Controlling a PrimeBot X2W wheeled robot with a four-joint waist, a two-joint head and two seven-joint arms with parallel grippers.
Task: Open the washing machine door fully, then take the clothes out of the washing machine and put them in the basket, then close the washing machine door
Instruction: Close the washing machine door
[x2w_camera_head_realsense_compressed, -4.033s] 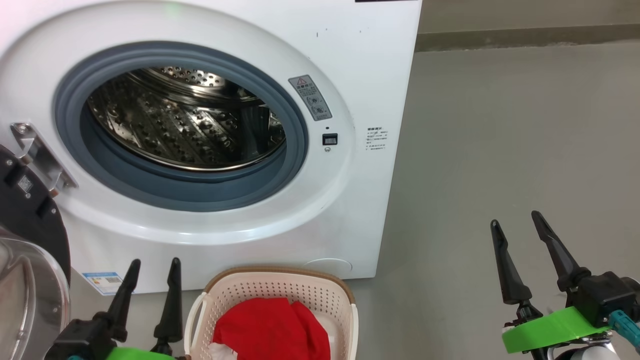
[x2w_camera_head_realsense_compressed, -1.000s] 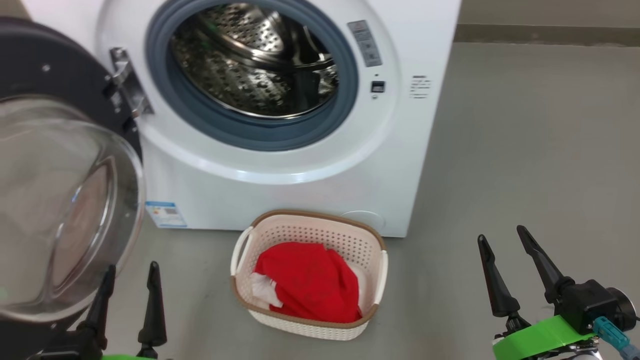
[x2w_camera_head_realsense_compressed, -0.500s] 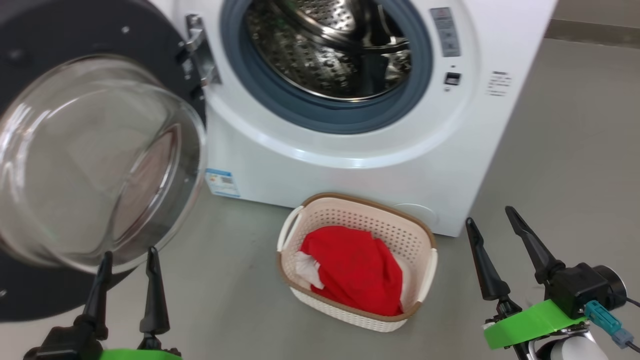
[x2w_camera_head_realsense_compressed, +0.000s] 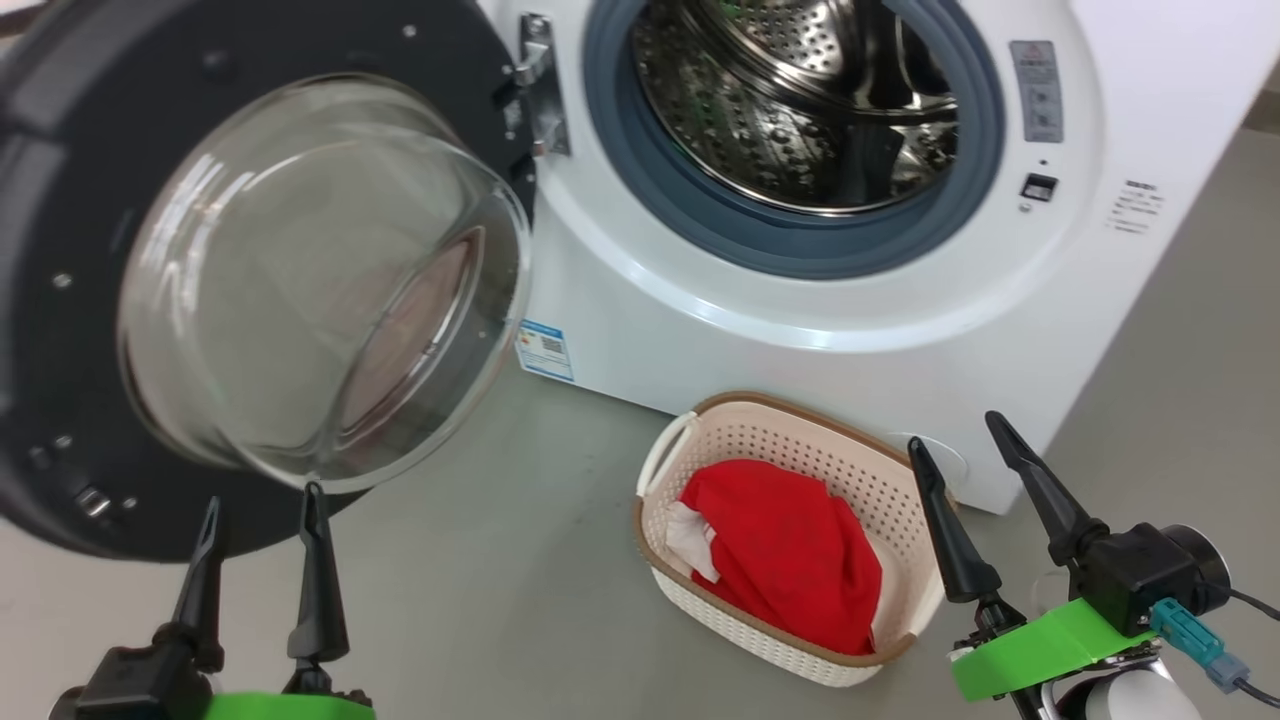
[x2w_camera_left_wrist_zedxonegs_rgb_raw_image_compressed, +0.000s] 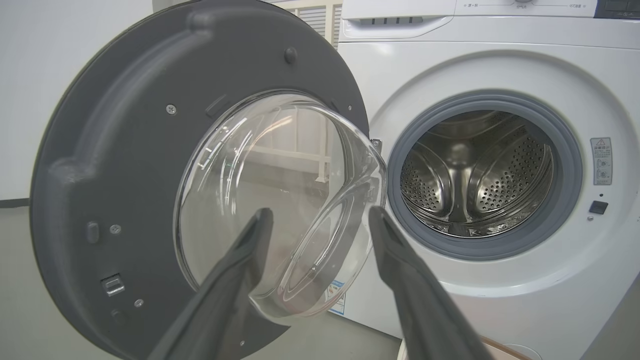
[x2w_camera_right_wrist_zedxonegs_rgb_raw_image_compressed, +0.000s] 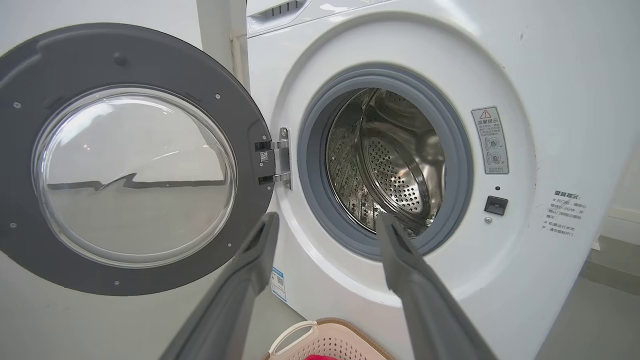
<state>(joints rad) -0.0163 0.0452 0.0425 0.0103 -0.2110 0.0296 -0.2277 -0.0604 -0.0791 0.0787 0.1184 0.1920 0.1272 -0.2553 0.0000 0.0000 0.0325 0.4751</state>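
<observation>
The washing machine (x2w_camera_head_realsense_compressed: 800, 310) (x2w_camera_left_wrist_zedxonegs_rgb_raw_image_compressed: 500, 70) (x2w_camera_right_wrist_zedxonegs_rgb_raw_image_compressed: 400, 45) stands with its door (x2w_camera_head_realsense_compressed: 60, 330) (x2w_camera_left_wrist_zedxonegs_rgb_raw_image_compressed: 125, 165) (x2w_camera_right_wrist_zedxonegs_rgb_raw_image_compressed: 135, 175) swung wide to the left, dark inner face and clear glass bowl toward me. Its steel drum (x2w_camera_head_realsense_compressed: 790, 110) (x2w_camera_left_wrist_zedxonegs_rgb_raw_image_compressed: 480, 175) (x2w_camera_right_wrist_zedxonegs_rgb_raw_image_compressed: 395, 165) shows bare metal. On the floor in front sits the cream basket (x2w_camera_head_realsense_compressed: 800, 440) (x2w_camera_right_wrist_zedxonegs_rgb_raw_image_compressed: 320, 337) holding the red and white clothes (x2w_camera_head_realsense_compressed: 790, 550). My left gripper (x2w_camera_head_realsense_compressed: 262, 510) (x2w_camera_left_wrist_zedxonegs_rgb_raw_image_compressed: 320, 220) is open just below the door's glass, holding nothing. My right gripper (x2w_camera_head_realsense_compressed: 955, 430) (x2w_camera_right_wrist_zedxonegs_rgb_raw_image_compressed: 325, 220) is open beside the basket's right end, holding nothing.
Grey floor (x2w_camera_head_realsense_compressed: 500, 560) stretches between the door and the basket. A blue sticker (x2w_camera_head_realsense_compressed: 545, 350) marks the machine's lower left front. The door hinge (x2w_camera_head_realsense_compressed: 540, 85) joins door and cabinet. A pale wall (x2w_camera_left_wrist_zedxonegs_rgb_raw_image_compressed: 50, 75) stands left of the machine.
The head camera has swung left and pulled back, so the door now fills the left of the picture and the basket sits further right. Both grippers keep their open pose.
</observation>
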